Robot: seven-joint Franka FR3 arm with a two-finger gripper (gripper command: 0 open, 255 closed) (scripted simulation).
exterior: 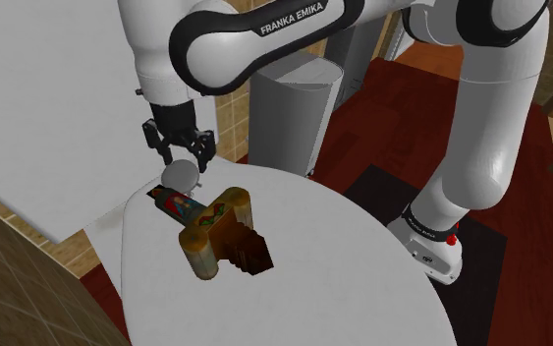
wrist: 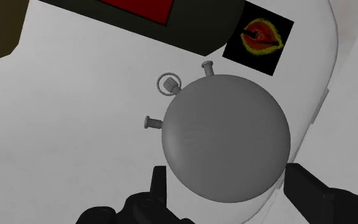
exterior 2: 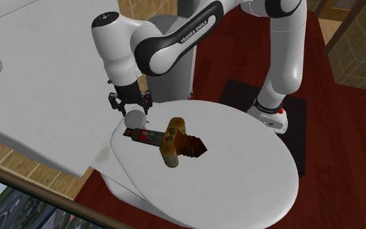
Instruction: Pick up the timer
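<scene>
The timer [wrist: 225,137] is a plain grey round disc with small knobs and a ring on its rim. It lies near the rim of the round white table [exterior: 362,275], seen as timer [exterior: 180,175] and timer [exterior 2: 136,119]. My black gripper [wrist: 231,191] hangs straight above it, open, with one finger [wrist: 158,184] on each side of the disc and no clear contact. From outside, the gripper [exterior: 179,155] stands just over the timer, as does the gripper [exterior 2: 130,104].
Next to the timer lies a dagger with a red label [exterior: 178,204] on its dark handle, a yellow-brown crosspiece and a brown stepped blade [exterior: 249,251]. A grey round bin stands behind the table; a white counter [exterior: 48,98] lies beside it.
</scene>
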